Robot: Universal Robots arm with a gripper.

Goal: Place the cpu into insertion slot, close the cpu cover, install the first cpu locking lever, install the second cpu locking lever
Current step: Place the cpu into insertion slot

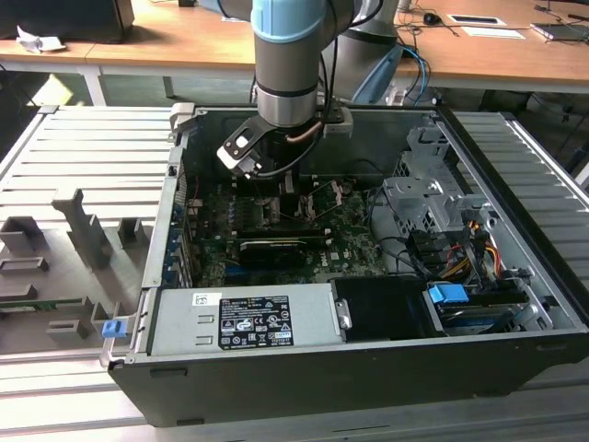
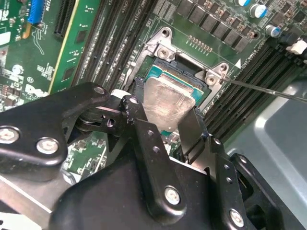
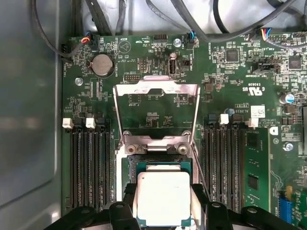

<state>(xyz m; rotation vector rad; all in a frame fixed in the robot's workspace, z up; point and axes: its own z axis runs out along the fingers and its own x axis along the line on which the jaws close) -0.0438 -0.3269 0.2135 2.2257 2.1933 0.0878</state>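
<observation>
The cpu [image 3: 163,196], a flat square chip with a dull silver top, sits between my two black fingers [image 3: 128,203] right at the insertion slot [image 3: 163,160] on the green board. My gripper [image 3: 163,201] is shut on its sides. In the second wrist view the cpu [image 2: 165,103] hangs tilted just over the slot [image 2: 187,60], with the gripper [image 2: 168,100] around it. The cpu cover [image 3: 156,87] is swung open and lies back beyond the slot. A thin locking lever [image 2: 268,88] stands free beside the socket. In the exterior view the gripper [image 1: 281,189] reaches down into the computer case.
Long black memory slots [image 3: 88,167] flank the socket on both sides. A black graphics card [image 1: 276,250], the grey power supply [image 1: 244,318] and a metal drive cage [image 1: 433,207] crowd the case. Cables [image 3: 192,19] run along the board's far edge.
</observation>
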